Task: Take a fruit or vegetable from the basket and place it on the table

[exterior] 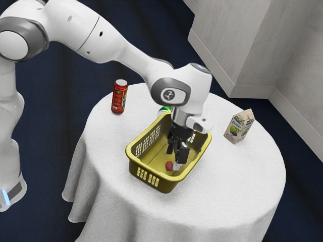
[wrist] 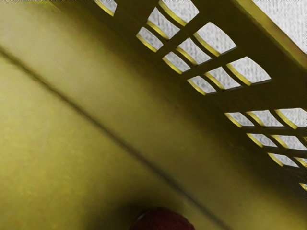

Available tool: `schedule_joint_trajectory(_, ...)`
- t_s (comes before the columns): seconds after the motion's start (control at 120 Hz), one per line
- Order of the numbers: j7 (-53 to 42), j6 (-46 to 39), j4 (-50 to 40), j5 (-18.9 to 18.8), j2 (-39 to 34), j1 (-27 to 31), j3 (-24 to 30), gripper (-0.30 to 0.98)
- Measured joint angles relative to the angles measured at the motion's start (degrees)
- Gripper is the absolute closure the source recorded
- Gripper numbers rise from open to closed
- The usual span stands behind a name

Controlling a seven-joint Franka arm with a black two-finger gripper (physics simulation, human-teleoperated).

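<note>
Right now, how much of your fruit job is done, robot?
Reaching in looks done: my gripper is down inside the yellow basket. Nothing looks held: my fingers are apart, close to a small, round red thing, maybe the fruit, low in the basket. What's left is gripping it, lifting it out and putting it on the white-covered table.

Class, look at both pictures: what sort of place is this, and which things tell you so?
Probably a dining or function room, rendered in simulation: it has a white-draped round table, pale walls and a dark blue floor.
</note>
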State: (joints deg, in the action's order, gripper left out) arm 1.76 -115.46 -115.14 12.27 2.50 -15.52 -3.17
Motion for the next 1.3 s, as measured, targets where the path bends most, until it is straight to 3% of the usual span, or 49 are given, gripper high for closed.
schedule_joint_trajectory(0.808, 0.5, -3.3, -3.1, 1.9, -0.3, -0.5, -0.1, 0.00)
schedule_joint_trajectory(1.0, 0.5, -3.4, -3.1, 2.0, -0.3, -0.1, -0.2, 0.32)
schedule_joint_trajectory(1.3, 0.5, -3.6, -3.0, 2.0, 0.0, 0.2, -0.2, 0.46)
